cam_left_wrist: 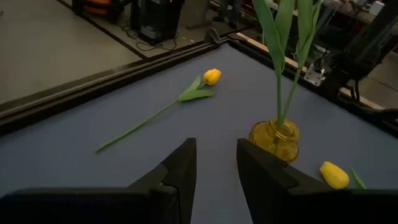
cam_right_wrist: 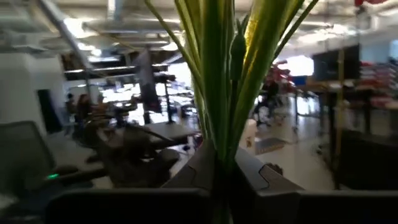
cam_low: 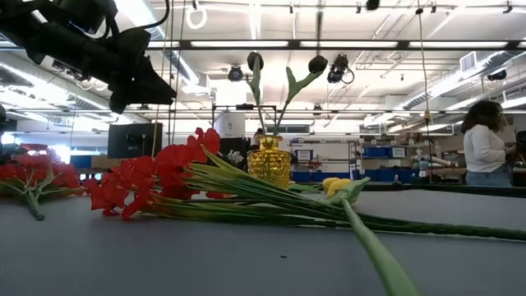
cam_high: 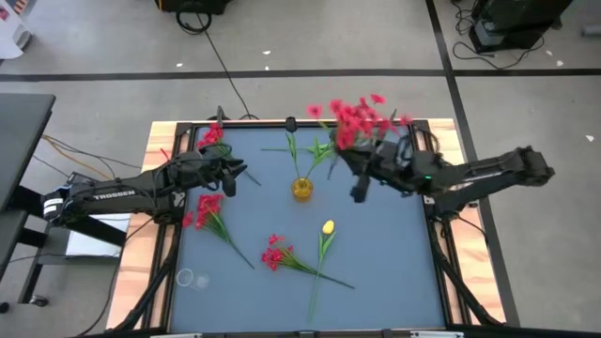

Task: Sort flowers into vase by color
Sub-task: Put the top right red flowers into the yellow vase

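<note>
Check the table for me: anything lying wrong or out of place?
No spill or damage shows. Red flowers and a yellow tulip lie flat on the table, unsorted. The yellow vase stands upright holding green stems. The right gripper holds a bunch of stems.

L arm reaches in from the worktop's left edge, left tool held w/ fingers slightly parted, nothing btwn them. R arm stretches in from the right edge, wrist raised, right tool clamped on a stem bunch, fingers pressed against it.
</note>
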`<state>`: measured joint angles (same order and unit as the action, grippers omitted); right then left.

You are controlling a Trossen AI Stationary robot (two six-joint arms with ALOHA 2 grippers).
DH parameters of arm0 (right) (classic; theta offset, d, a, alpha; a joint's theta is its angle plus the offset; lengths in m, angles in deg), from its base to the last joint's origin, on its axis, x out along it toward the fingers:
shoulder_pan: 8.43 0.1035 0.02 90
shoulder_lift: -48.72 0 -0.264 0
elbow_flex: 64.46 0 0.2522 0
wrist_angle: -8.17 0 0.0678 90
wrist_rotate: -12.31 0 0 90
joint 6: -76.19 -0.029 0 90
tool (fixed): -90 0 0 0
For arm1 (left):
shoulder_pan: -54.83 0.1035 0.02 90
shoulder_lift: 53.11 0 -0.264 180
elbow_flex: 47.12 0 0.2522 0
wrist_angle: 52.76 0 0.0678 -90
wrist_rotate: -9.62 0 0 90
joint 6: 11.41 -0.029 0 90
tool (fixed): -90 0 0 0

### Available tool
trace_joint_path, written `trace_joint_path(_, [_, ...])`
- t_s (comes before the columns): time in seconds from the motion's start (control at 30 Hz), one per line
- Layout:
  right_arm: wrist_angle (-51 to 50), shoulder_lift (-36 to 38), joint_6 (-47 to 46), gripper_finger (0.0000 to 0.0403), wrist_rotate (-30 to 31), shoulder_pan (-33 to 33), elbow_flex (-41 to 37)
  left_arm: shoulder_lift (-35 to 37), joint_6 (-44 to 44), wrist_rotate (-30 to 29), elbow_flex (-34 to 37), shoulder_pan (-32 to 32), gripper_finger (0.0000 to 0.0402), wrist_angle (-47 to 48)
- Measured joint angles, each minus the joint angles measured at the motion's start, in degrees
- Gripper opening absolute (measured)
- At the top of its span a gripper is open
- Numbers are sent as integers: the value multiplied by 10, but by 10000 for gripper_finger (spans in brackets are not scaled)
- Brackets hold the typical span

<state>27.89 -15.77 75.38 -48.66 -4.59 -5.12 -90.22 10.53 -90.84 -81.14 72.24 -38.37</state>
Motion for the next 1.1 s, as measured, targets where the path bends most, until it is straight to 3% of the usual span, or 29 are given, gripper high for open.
trace_joint_path(0.33, [159, -164, -23, 20, -125, -59, 0, 0, 59, 1, 0, -5, 121, 12])
trace_joint_path(0.8, [207, -273, -30, 33, -166, -89, 0, 0, 75, 1, 0, -66, 121, 18])
trace_joint_path(0.93, [196, -288, -41, 57, -152, -90, 0, 0, 77, 0, 0, -70, 121, 18])
trace_joint_path(1.1, [175, -290, -71, 116, -152, -83, 0, 0, 90, -7, 0, -70, 121, 18])
